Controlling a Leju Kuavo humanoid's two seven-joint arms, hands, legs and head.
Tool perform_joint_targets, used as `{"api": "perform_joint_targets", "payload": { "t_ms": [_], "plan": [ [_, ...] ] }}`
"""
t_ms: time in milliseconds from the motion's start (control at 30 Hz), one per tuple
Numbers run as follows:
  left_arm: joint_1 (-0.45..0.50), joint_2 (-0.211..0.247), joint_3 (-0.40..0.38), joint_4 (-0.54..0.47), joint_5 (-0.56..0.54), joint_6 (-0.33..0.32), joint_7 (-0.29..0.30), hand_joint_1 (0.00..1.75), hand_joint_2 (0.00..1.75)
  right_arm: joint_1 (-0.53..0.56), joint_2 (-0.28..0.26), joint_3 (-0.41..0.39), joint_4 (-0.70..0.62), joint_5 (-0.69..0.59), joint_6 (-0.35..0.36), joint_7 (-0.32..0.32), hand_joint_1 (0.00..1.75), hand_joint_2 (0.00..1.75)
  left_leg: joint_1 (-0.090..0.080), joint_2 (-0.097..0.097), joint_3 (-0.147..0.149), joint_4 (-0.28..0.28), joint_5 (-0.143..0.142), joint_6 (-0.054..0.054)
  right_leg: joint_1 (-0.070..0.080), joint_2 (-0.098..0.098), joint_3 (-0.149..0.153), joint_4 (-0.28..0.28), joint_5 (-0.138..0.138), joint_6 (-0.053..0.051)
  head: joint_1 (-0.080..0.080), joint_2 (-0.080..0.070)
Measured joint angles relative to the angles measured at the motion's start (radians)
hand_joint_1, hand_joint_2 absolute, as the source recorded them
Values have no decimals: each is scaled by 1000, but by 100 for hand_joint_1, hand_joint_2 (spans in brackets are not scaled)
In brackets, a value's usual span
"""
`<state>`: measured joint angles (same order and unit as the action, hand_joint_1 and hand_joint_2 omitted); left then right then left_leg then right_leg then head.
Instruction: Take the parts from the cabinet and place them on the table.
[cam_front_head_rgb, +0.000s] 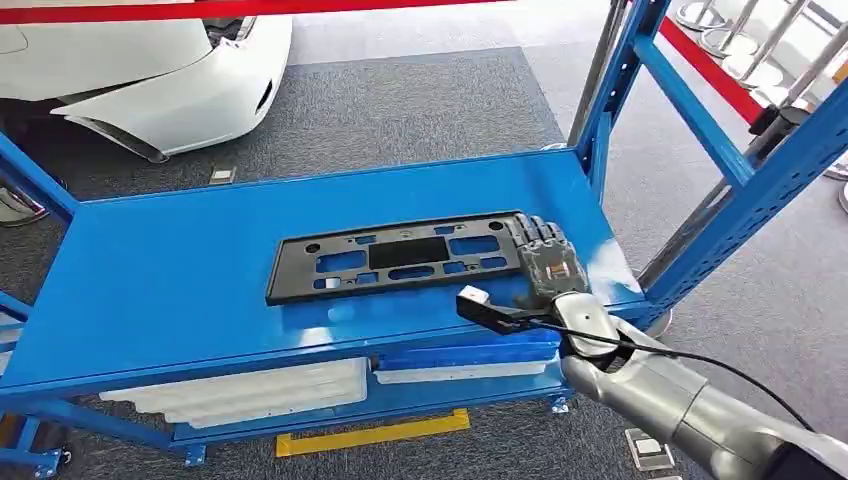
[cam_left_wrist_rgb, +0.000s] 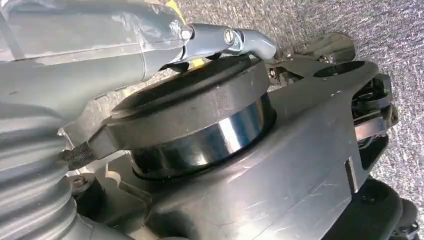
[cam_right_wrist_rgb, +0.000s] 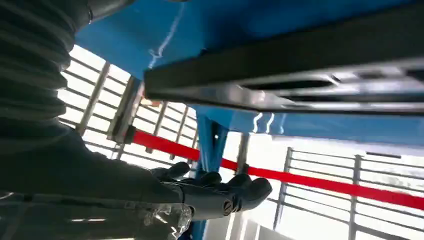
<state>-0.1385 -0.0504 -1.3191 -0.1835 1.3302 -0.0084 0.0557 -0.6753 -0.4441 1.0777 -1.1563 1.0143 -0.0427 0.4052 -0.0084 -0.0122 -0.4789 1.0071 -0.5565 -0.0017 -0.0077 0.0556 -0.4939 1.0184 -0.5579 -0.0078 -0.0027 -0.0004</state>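
One black plastic part (cam_front_head_rgb: 400, 255), a long flat frame with rectangular cut-outs, lies flat at the centre of the head view on the blue shelf (cam_front_head_rgb: 180, 270) of a blue metal rack. Its long side runs left to right, tilted slightly up toward the right. In the right wrist view the same part (cam_right_wrist_rgb: 280, 75) appears as a dark bar against the blue surface.

The right hand (cam_front_head_rgb: 548, 262) is moving near the right end of the part, just right of the frame's centre, its dark fingers open and held clear of that end. In the right wrist view the dark fingers (cam_right_wrist_rgb: 235, 187) are open and extended, with nothing visibly between them. The silver right arm (cam_front_head_rgb: 660, 390) enters from the lower right corner, and a black cable runs along it.

The left hand (cam_left_wrist_rgb: 45, 100) fills most of the left wrist view, with a grey sleeve at the left edge; the state of its fingers cannot be told.

Two blue uprights (cam_front_head_rgb: 620, 90) of the rack rise at the upper right. Below the shelf, in the lower middle, two white trays (cam_front_head_rgb: 260, 385) sit on a lower level. The floor is grey carpet (cam_front_head_rgb: 420, 100), with one yellow strip (cam_front_head_rgb: 375, 433) at the bottom. One white car (cam_front_head_rgb: 150, 70) stands at the upper left, and a red barrier band (cam_front_head_rgb: 250, 8) crosses the top edge.
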Motion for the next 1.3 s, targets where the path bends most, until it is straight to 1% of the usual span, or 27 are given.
{"api": "perform_joint_targets", "payload": {
  "t_ms": [100,200,300,1067,1300],
  "plan": [
    [0,-2,0,0,10,5,1,0,175,-29,28,3,15,-3,-15,-30,0,175,0,-1,0,0,0,0,0,-1,0,0,0,0,-1,0],
    [-1,-3,0,0,11,6,4,0,175,-50,49,10,32,-13,-20,-38,0,175,0,-1,0,0,0,0,0,-1,0,0,0,0,-1,0],
    [-1,-3,0,0,9,6,4,0,175,-58,58,13,43,-24,-24,-41,0,175,0,-1,-1,0,0,0,0,-1,0,0,0,0,0,0],
    [1,-3,0,0,-5,1,-6,0,175,-63,65,20,80,-37,-34,-40,0,175,-1,-1,-1,1,0,1,-1,-1,-1,0,0,0,0,0],
    [1,-2,0,0,-21,-5,-6,0,175,-60,65,20,94,-59,-31,-40,0,175,-1,-1,-1,1,0,1,-1,-1,-1,0,0,0,0,0]
  ]
}}
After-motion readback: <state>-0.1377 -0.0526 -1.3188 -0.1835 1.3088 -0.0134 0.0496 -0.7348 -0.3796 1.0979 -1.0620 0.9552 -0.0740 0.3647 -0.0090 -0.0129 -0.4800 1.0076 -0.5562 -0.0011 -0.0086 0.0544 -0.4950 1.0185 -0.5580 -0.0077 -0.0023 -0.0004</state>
